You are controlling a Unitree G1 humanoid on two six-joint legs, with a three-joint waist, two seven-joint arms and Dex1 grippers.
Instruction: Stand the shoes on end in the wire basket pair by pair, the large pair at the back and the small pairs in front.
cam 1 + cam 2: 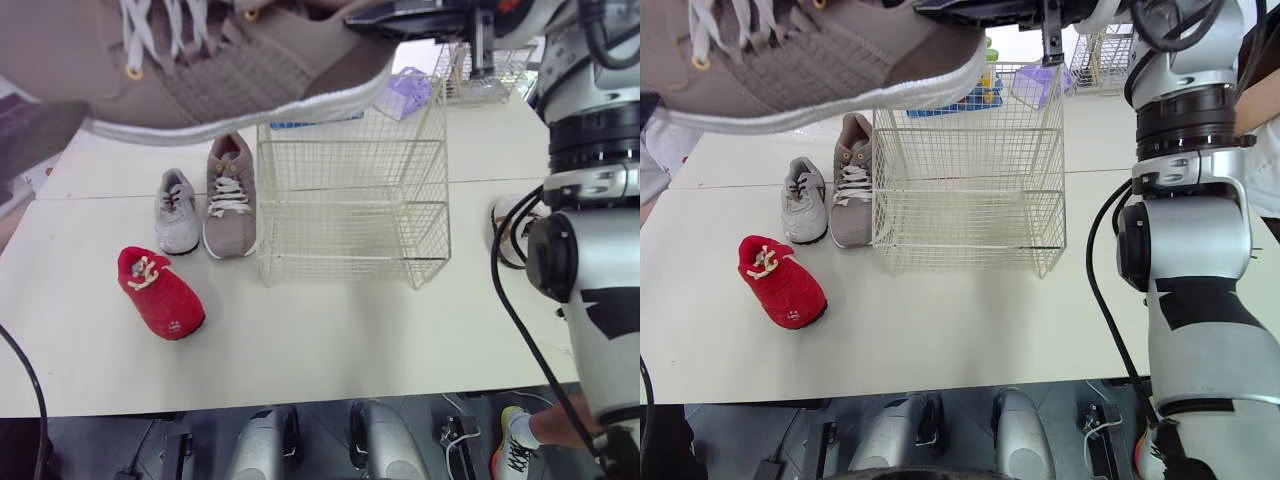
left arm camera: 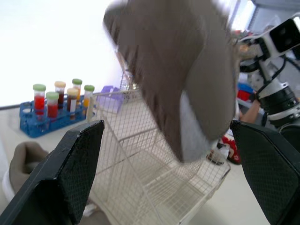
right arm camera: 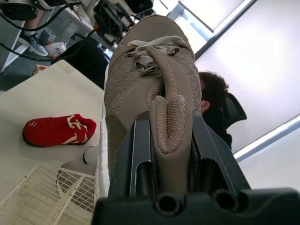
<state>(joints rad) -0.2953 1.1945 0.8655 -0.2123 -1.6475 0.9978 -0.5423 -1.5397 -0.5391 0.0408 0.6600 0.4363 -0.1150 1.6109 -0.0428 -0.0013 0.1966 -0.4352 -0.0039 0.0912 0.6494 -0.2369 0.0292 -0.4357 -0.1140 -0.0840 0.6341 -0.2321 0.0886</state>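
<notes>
Large taupe shoe is up in the air close to the head camera, well above the table, with its sole side facing down. Same view: the wire basket sits on the table, the matching taupe shoe lies just beside it on the robot's left, a small grey shoe is next to that, and a small red shoe is nearer the front edge. In the left wrist view the left gripper is spread wide, its fingers touching nothing, with the shoe's sole hanging ahead and a test tube rack behind the basket. In the right wrist view the right gripper is clamped tight on the shoe's padded upper.
</notes>
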